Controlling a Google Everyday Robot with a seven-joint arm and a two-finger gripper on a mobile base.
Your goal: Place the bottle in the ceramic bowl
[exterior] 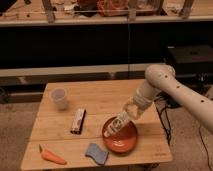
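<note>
you have the wooden tabletop (107, 102) as the biggest thing here, and the white arm (172, 90) comes in from the right side of the camera view and slopes down to the left toward the ceramic bowl (122, 142). the bowl sits near the front edge of the tabletop, a little right of its middle.

the tool (126, 116) is at the low end of the arm, just above the far-right part of the bowl rim, and it is opening and letting go of the bottle's upper end (the fingers themselves melt into the bottle in this view).

the relation you must watch: the bottle lies below and to the left of the tool, and its long axis is tilted, following the same slope as the arm, high at the right and low at the left. its low end is already over the inside of the bowl, near the left-rear rim. i cannot tell if this end touches the glossy bottom or hangs just above it.

so my judgement is that the release should drop the bottle into the bowl, but the low end is close to the rim, and it could tip out over it.

the smaller things are well apart from this: the white cup (60, 97) at the far left, the dark bar (77, 121) left of the bowl, the blue sponge (96, 152) just beside the bowl at front, the carrot (51, 156) at the front left corner.
</note>
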